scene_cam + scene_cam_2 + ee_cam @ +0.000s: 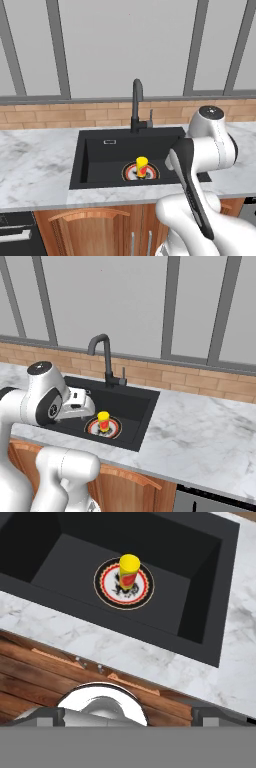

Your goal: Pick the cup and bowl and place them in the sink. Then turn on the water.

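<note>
The small yellow cup stands upright on the red-and-white bowl at the bottom of the black sink. The black gooseneck faucet rises behind the basin, and its spout looks dry; water is out of view. The bowl is in view under the cup. My gripper hangs above the counter's front edge, well back from the cup and higher than it. Its fingertips stand wide apart and open, with nothing between them. The white hand shows over the sink's near left side.
White marble counter surrounds the sink on both sides. A brick backsplash and tall windows stand behind. Wooden cabinet doors lie below the front edge. A dark appliance sits at the left.
</note>
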